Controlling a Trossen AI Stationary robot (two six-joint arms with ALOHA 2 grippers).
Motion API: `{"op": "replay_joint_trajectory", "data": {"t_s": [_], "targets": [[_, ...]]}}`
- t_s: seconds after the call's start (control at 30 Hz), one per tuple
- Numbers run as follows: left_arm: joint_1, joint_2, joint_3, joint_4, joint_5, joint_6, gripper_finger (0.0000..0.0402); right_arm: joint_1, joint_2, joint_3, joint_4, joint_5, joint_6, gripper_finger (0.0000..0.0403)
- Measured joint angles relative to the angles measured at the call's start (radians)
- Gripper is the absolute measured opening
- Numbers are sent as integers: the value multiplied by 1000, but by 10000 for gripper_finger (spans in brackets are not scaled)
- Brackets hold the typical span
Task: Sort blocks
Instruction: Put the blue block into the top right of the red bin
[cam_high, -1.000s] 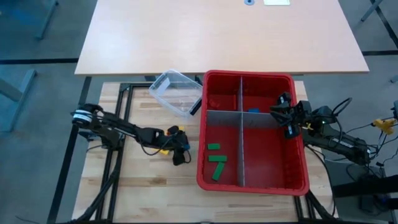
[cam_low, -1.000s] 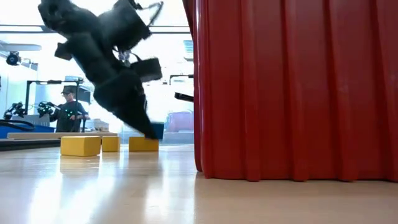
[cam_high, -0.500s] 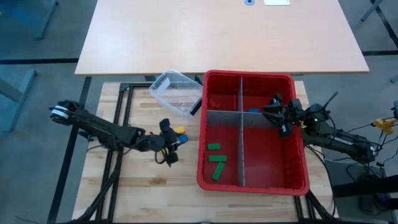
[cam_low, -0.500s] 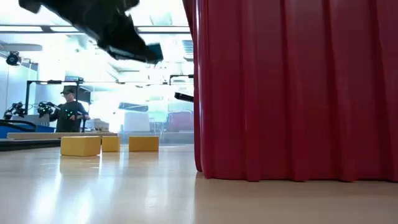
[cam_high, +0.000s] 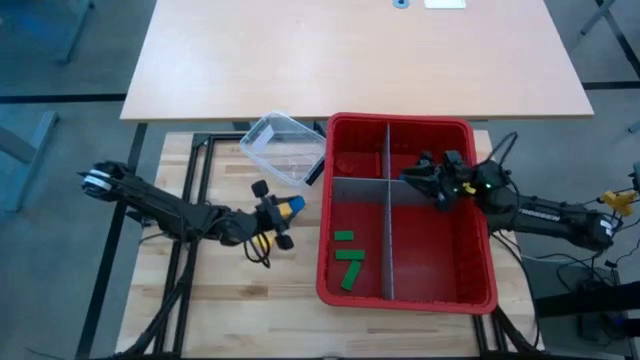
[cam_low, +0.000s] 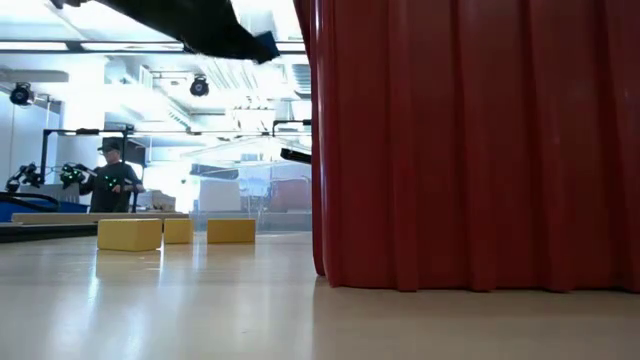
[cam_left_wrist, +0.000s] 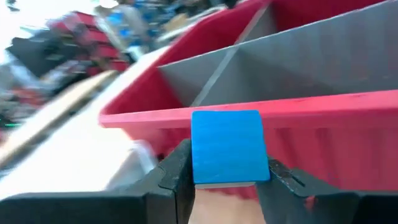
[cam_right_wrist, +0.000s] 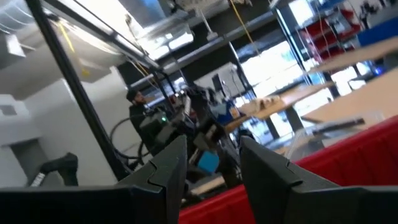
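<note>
While three green blocks (cam_high: 348, 262) lie in the near left compartment of the red bin (cam_high: 480, 300), the left gripper (cam_high: 283, 220) hangs above the wooden table (cam_high: 225, 310) just beside the bin's left wall, its fingers (cam_left_wrist: 176, 176) clamped on a blue block (cam_left_wrist: 227, 147) with nothing between pads and block. Three yellow blocks (cam_low: 130, 234) rest on the table under and beyond that gripper. Farther back, the right gripper (cam_high: 425, 180) is over the grey divider (cam_high: 365, 184) at the bin's middle, its fingers (cam_right_wrist: 165, 171) parted with nothing between them. A small blue block (cam_high: 408, 178) sits in the far right compartment just beside it. A clear tub (cam_high: 284, 149) lies tilted at the bin's far left corner. A person (cam_low: 112, 180) stands in the room behind.
</note>
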Motion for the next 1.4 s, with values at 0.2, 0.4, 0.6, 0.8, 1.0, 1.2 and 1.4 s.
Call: {"op": "replay_joint_trajectory", "data": {"t_s": [0.2,0.4,0.6,0.8,1.0,1.2,1.4], "targets": [[2,59,55,-8,-147,119,107,17,148,112,-23,0,-54,141],[10,141,229,-172,-177,185,107,29,317,241,-131,1,-157,148],[16,216,377,-311,-177,213,107,29,449,309,-131,0,-178,153],[17,255,454,-311,-175,271,107,63,534,374,-130,-4,-184,158],[35,274,510,-315,-174,310,107,105,608,444,-129,-4,-194,158],[57,282,537,-347,-145,310,107,137,669,497,-129,-4,-196,165],[74,284,537,-353,-126,305,107,163,718,543,-126,-4,-203,168]]}}
